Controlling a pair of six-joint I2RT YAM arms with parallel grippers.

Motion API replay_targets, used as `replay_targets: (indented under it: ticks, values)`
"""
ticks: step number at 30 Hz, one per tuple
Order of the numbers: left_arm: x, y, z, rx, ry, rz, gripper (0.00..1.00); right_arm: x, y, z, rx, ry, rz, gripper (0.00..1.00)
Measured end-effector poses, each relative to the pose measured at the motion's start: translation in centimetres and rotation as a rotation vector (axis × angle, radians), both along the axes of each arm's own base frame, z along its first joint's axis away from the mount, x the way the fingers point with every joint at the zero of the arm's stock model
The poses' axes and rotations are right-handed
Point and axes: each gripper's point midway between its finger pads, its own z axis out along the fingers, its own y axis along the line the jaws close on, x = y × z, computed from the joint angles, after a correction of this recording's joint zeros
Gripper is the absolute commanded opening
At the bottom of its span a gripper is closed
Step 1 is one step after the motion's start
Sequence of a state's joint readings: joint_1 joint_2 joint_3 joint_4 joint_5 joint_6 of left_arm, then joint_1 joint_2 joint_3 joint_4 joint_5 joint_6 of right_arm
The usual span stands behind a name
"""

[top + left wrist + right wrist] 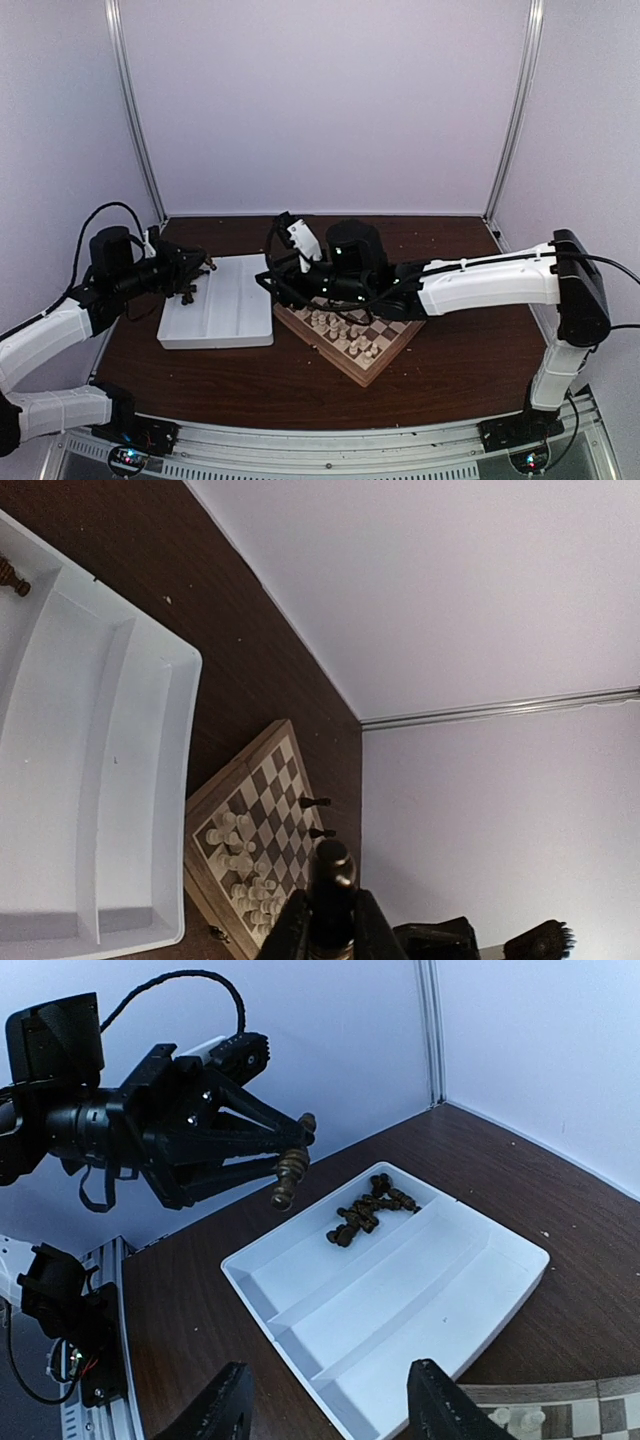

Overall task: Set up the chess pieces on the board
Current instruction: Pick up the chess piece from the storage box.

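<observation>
My left gripper (331,912) is shut on one dark chess piece (333,875), held in the air above the tray. In the right wrist view that piece (287,1172) hangs from the left fingertips. Several more dark chess pieces (366,1210) lie heaped in the far compartment of the white tray (330,1358). The board (385,362) stands to the right of the tray, with two dark pieces (314,803) upright near its far edge. My right gripper (330,1385) is open and empty above the tray's near right end (276,286).
Cream-white pieces (340,330) crowd the near side of the board. The tray's two nearer compartments (430,1290) hold nothing. Purple walls close in the back and both sides. The right arm (480,282) stretches across over the board.
</observation>
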State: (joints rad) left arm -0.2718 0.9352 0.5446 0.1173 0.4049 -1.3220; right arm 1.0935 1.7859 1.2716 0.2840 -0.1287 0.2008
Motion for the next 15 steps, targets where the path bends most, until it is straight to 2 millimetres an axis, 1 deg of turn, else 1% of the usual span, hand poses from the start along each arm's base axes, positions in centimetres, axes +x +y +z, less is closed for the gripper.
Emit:
replay_targets:
  ticks: [2, 5, 10, 15]
  values:
    - [-0.5, -0.1, 1.2, -0.044, -0.017, 0.011, 0.16, -0.2, 1.6, -0.3, 0.015, 0.014, 0.020, 0.54]
    - [-1.0, 0.2, 2.0, -0.087, -0.024, 0.032, 0.16, -0.3, 3.5, -0.7, 0.043, 0.031, 0.042, 0.55]
    - [-1.4, 0.6, 2.4, -0.124, -0.018, 0.059, 0.16, -0.3, 6.3, -0.6, 0.078, 0.030, 0.071, 0.55]
    - [-1.7, 0.6, 1.8, -0.142, 0.006, 0.064, 0.16, 0.0, 7.7, -0.2, 0.098, 0.025, 0.077, 0.53]
